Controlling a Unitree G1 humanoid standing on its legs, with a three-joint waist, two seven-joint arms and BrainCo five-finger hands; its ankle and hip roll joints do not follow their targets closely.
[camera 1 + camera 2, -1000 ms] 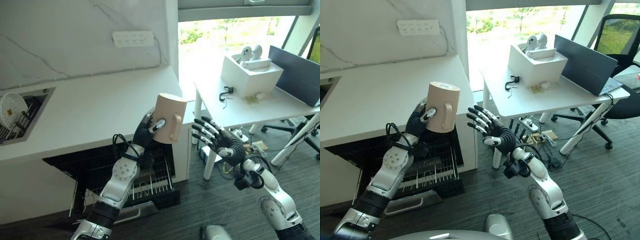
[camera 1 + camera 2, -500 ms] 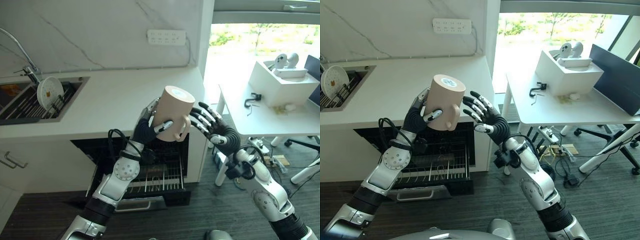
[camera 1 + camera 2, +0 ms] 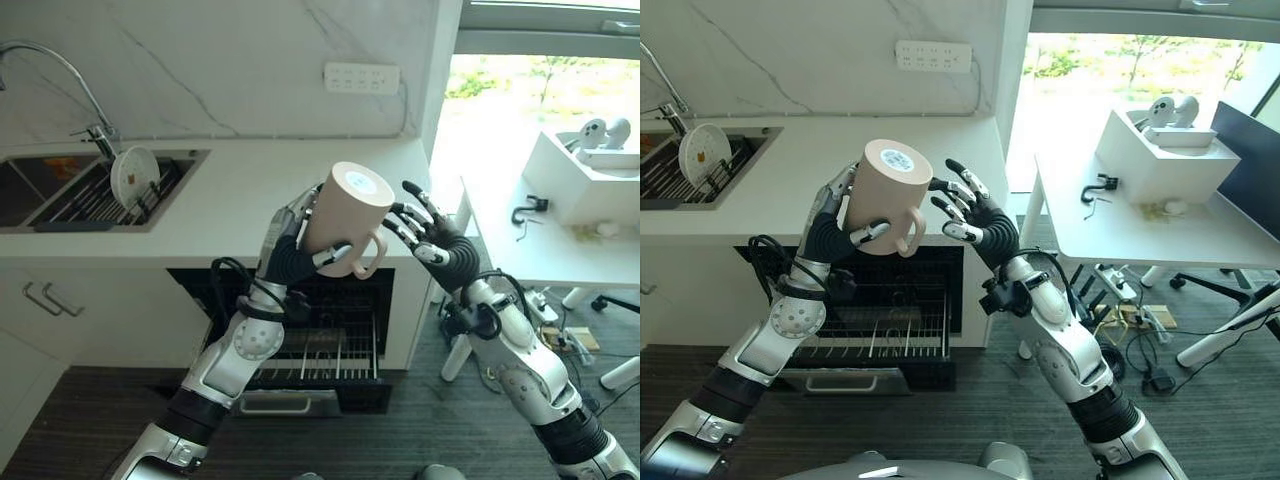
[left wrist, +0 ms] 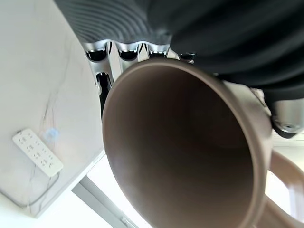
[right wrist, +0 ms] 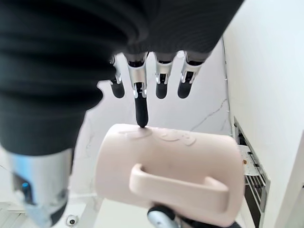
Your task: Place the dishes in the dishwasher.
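My left hand (image 3: 288, 255) is shut on a beige mug (image 3: 345, 218), holding it up in front of the counter edge. The mug is tilted, its base with a small round sticker facing up and its handle (image 5: 178, 184) toward my right hand. The left wrist view looks straight into the mug's hollow (image 4: 180, 152). My right hand (image 3: 440, 245) is open beside the handle with fingers spread, one fingertip (image 5: 141, 116) touching the mug's wall. Below the hands, the dishwasher (image 3: 320, 355) under the counter stands open with its wire rack pulled out.
The white counter (image 3: 230, 200) runs left to a sink (image 3: 60, 195) with a white plate (image 3: 133, 175) standing in a rack under a faucet (image 3: 60, 70). A white desk (image 3: 540, 260) with a white box (image 3: 585, 185) stands to the right.
The camera has swung left, bringing the sink and faucet into view. My right hand has come up close to the mug. The mug's base has tipped more toward the camera.
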